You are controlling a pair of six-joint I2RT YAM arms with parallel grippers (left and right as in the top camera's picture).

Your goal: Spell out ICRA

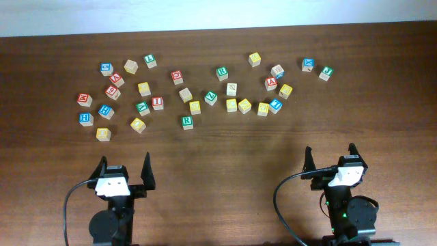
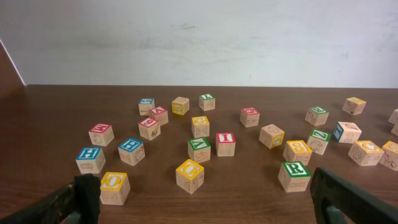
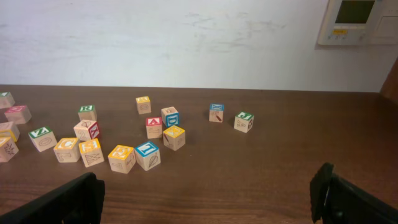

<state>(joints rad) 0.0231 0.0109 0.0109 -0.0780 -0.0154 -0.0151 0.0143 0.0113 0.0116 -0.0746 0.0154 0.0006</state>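
Observation:
Small wooden letter cubes lie scattered across the far half of the brown table (image 1: pixel 225 157). The red I (image 1: pixel 158 103) (image 2: pixel 226 140) stands left of centre. A green R (image 1: pixel 187 121) (image 2: pixel 295 169) is among the cubes closest to the arms. The red A (image 1: pixel 271 83) (image 3: pixel 153 123) lies right of centre. A yellow cube (image 1: pixel 143 88) (image 2: pixel 200 122) seems to carry the C. My left gripper (image 1: pixel 125 162) (image 2: pixel 205 199) and my right gripper (image 1: pixel 330 152) (image 3: pixel 208 196) hang open and empty at the near edge, short of all cubes.
A second green R (image 1: pixel 222 72) sits further back. Blue cubes (image 1: pixel 85 119) and yellow O cubes (image 2: pixel 114 182) lie at the left, and a blue and a green cube (image 1: pixel 326 72) at the far right. A white wall (image 2: pixel 199 37) stands behind the table.

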